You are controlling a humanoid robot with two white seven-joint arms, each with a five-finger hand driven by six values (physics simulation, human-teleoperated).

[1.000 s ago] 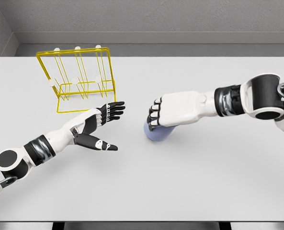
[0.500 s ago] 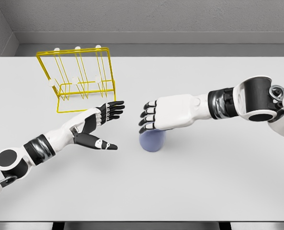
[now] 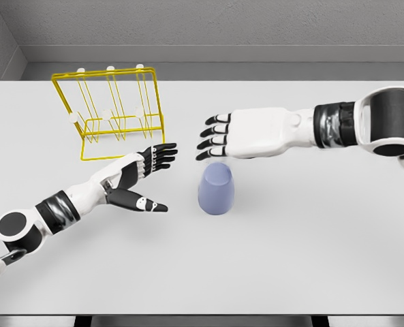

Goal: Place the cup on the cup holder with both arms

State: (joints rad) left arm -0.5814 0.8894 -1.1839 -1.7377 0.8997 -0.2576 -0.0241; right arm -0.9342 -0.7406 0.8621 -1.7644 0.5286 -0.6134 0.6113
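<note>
A lavender cup (image 3: 216, 189) stands upside down on the white table (image 3: 290, 259), near the middle. My right hand (image 3: 214, 137) hovers just above and behind it, fingers spread, palm down, not touching the cup. My left hand (image 3: 150, 170) lies open to the cup's left, fingers pointing right, thumb stretched toward the cup, a short gap away. The yellow wire cup holder (image 3: 113, 109) with white-tipped pegs stands at the back left of the table.
A grey wall runs along the table's far edge (image 3: 256, 71). Both forearms stretch over the table from the left and right sides.
My right hand let go of the cup and rose up and back. The cup shifted slightly left and now stands free. The left hand stayed put.
</note>
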